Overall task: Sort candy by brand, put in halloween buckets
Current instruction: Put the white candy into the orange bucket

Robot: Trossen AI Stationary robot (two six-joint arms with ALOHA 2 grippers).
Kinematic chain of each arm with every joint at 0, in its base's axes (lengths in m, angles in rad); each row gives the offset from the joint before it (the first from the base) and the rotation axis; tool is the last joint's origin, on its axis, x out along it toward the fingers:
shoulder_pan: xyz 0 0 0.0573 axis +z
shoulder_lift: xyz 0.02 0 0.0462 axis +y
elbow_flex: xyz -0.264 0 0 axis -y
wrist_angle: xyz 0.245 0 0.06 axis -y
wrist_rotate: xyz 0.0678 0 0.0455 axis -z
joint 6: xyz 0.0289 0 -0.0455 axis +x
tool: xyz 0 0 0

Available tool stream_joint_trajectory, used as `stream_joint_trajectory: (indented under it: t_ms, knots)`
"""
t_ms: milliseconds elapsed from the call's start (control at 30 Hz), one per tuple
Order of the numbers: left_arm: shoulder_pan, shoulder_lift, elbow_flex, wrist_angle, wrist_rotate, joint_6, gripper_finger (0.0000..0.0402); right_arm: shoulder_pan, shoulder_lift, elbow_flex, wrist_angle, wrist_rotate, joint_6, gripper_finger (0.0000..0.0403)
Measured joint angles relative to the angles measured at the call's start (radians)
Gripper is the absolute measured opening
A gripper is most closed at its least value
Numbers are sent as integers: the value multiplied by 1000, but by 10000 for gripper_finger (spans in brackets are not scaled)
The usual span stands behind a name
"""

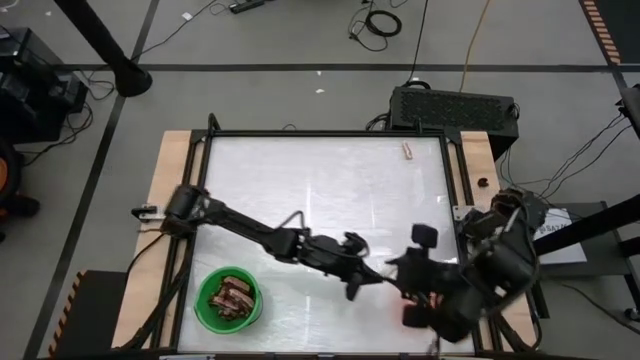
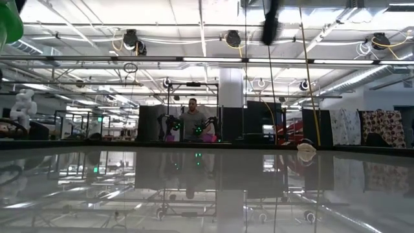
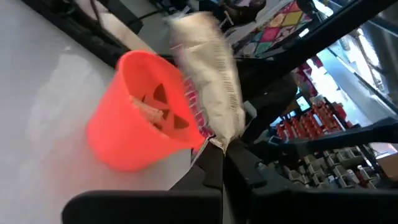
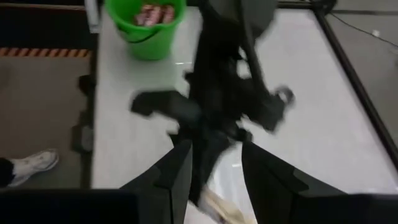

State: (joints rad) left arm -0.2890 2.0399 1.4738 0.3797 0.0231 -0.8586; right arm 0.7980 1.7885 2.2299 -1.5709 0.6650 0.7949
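The sorting is judged to be nearly finished. The green bucket point(image 1: 229, 299), standing near the table's point(image 1: 330, 180) near left corner, is being shown already filled with dark reddish-brown candy point(image 1: 231, 297). The orange bucket point(image 3: 142, 112) is being kept by the near right edge, mostly hidden under the right arm in the high view, with some pale pieces lying inside it. A pale tan wrapped bar point(image 3: 208, 81) is being pinched by its end in the fully closed left gripper point(image 3: 219, 149), just beside the orange bucket's rim. It is not yet dropped in.

The right gripper point(image 4: 214, 165) is being held part open close by, and nothing is seen between its fingers.

One small pale piece point(image 1: 407, 151) is being left at the table's far edge. The two arms are being crowded together around the orange bucket, which could hinder the release.
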Motion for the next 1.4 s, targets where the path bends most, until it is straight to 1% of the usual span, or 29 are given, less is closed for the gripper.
stream_joint_trajectory:
  t_ms: [100,267,367,433,600,767,900,1033,1400]
  knots:
    - [-6,106,136,-49,-1,-2,0,76,6,0,0,18,39,132]
    - [-15,267,345,-56,20,-26,0,193,10,0,0,24,148,132]
    - [-16,345,448,-59,48,-27,0,255,10,0,0,84,205,132]
    - [-12,383,500,-68,56,-37,0,288,10,0,0,119,234,132]
    - [-4,441,606,-81,73,-53,0,326,10,0,0,125,297,132]
    - [-8,474,647,-91,79,-66,0,331,10,0,0,143,307,132]
    - [-9,476,654,-166,78,-104,0,330,10,0,0,192,246,132]
    - [-17,476,654,-179,77,-105,0,317,10,0,0,230,188,132]
    - [-27,475,654,-211,78,-106,0,281,8,0,0,230,128,132]
